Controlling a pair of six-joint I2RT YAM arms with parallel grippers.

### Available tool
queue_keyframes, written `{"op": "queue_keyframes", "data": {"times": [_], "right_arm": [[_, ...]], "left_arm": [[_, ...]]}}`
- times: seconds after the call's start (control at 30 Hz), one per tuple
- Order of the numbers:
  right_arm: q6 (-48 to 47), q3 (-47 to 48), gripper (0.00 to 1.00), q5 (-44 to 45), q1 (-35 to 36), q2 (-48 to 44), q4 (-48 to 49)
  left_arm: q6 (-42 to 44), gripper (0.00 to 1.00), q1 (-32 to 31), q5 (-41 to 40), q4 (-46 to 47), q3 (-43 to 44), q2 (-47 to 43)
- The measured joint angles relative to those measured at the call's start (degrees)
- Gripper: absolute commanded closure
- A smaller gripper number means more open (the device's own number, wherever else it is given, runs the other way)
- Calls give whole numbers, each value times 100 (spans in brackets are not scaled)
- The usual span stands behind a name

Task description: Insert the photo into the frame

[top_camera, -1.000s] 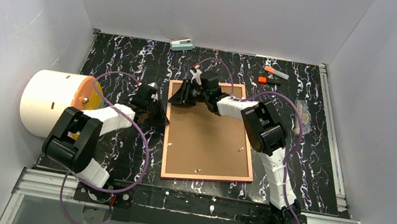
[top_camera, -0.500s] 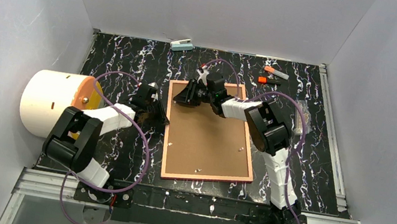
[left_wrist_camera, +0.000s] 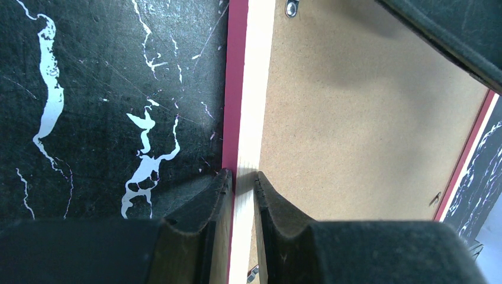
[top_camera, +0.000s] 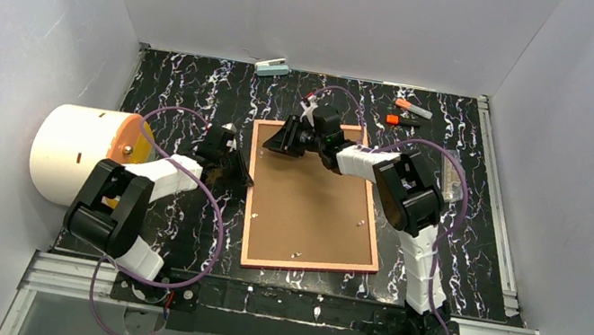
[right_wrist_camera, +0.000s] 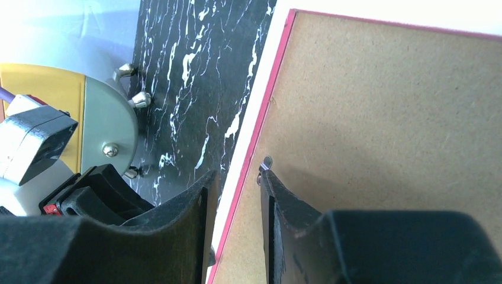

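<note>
The frame (top_camera: 309, 266) lies face down on the black marble table, its pink rim around the brown backing board (top_camera: 314, 207). The photo is hidden. My left gripper (top_camera: 239, 178) is shut on the frame's left rail; in the left wrist view the fingers (left_wrist_camera: 241, 177) pinch the pale rail (left_wrist_camera: 251, 89) beside the board (left_wrist_camera: 355, 118). My right gripper (top_camera: 278, 142) is at the frame's far left corner. In the right wrist view its fingers (right_wrist_camera: 237, 177) stand apart astride the rail (right_wrist_camera: 260, 112), and the right finger is just off a small metal tab (right_wrist_camera: 264, 163).
A white cylinder with an orange end (top_camera: 82, 152) lies at the left, close to my left arm. A pale stapler-like object (top_camera: 272, 67) sits at the back edge. Orange markers (top_camera: 412, 109) and a clear bag (top_camera: 454, 171) lie at the back right.
My right wrist has shifted a little back and to the right along the frame's far left corner. The left gripper and the frame have not moved.
</note>
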Motion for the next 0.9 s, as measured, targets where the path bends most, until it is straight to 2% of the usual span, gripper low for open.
{"op": "queue_keyframes", "data": {"times": [0.9], "right_arm": [[433,503,62,-658,52,643,103]], "left_arm": [[2,87,7,-9,-44,44,48]]}}
